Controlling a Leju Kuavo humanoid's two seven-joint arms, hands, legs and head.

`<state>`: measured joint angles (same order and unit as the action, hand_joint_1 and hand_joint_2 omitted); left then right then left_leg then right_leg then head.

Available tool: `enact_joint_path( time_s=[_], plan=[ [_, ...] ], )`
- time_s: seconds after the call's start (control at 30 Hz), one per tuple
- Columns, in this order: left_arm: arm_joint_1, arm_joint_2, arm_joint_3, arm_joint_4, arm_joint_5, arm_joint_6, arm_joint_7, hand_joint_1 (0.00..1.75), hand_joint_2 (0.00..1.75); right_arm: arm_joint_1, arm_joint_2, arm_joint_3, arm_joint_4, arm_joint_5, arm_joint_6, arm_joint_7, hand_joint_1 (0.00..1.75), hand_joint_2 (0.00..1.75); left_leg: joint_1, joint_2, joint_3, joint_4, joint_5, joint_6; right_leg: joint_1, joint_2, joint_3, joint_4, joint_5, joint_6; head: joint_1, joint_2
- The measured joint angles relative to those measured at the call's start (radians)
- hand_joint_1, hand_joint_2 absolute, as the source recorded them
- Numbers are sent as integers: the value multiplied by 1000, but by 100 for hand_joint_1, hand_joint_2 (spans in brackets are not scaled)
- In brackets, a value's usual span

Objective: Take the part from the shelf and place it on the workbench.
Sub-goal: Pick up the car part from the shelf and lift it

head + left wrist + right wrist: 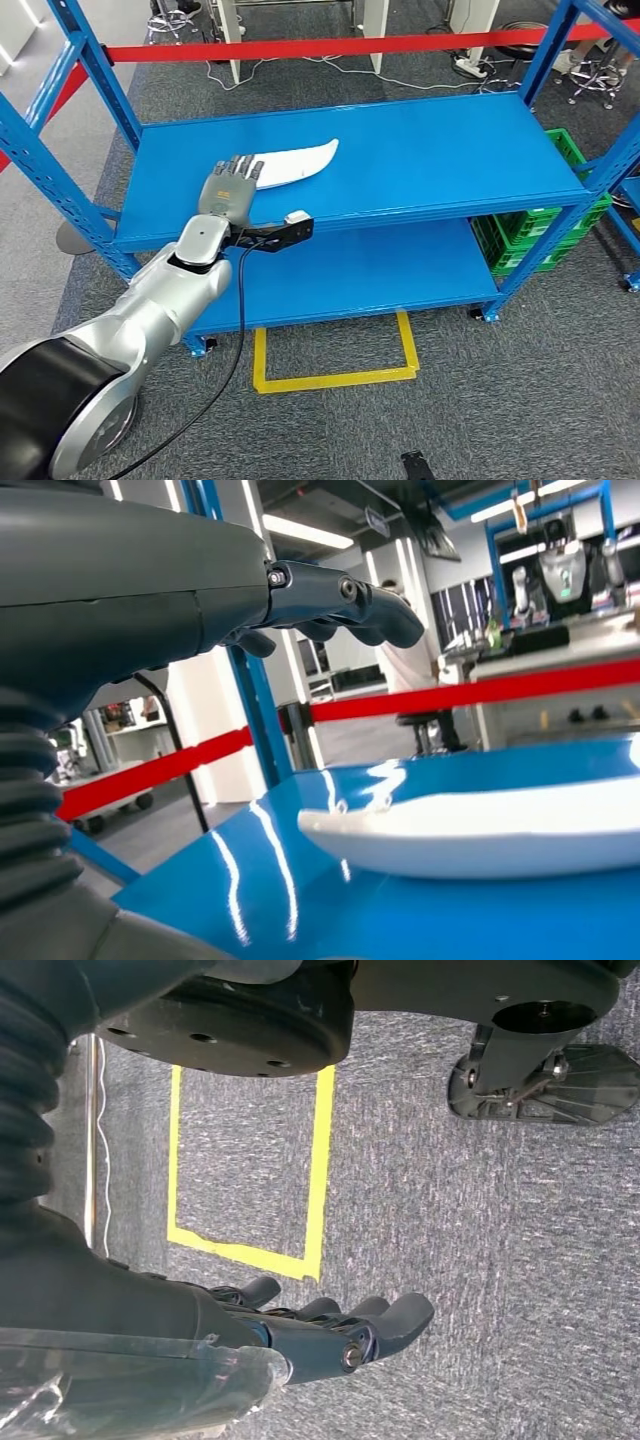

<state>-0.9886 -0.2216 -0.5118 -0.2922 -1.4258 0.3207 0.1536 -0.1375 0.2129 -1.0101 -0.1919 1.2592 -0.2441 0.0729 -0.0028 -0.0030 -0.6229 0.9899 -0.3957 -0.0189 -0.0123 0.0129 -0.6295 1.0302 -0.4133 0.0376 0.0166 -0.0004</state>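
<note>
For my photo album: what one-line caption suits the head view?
The robot's left hand reaches over a white part lying on the blue shelf.

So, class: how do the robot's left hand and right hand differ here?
The left hand reaches out over the blue metal shelf, above one end of the curved white part; the right hand hangs above the grey carpet. Both hold nothing, fingers extended.

No readable text, labels, brands or numbers anywhere. Back of the left hand (pixel 226 190) carries a small yellowish marking, too blurred to read. Yellow tape outline (pixel 336 378) on the floor is a plain marking, no lettering on it.
</note>
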Motion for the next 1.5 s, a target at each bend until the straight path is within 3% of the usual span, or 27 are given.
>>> enact_joint_path(
  time_s=[1.13, 1.33, 1.5],
  plan=[
    [0, 3, 4, 0, -17, 33, -8, 0, 0, -1, 0, 0, 0, 7, 0, 2, 0, 175, -3, 0, 0, 1, -1, 2, -3, 0, 0, -1, 0, 1, 0, 0],
    [0, 4, 4, 0, -17, 33, -8, 0, 0, 0, 0, 0, 0, 7, 0, 1, 0, 175, -8, 0, -2, 7, -6, 10, -7, 0, 1, -1, 0, 7, 0, 0],
    [-2, 3, 4, -1, -18, 34, -8, 0, 0, 0, 0, 0, 0, 6, 0, 0, 0, 175, -7, 1, 3, -2, -5, 27, -9, 0, 3, -6, -3, 21, 0, 0]
  ],
)
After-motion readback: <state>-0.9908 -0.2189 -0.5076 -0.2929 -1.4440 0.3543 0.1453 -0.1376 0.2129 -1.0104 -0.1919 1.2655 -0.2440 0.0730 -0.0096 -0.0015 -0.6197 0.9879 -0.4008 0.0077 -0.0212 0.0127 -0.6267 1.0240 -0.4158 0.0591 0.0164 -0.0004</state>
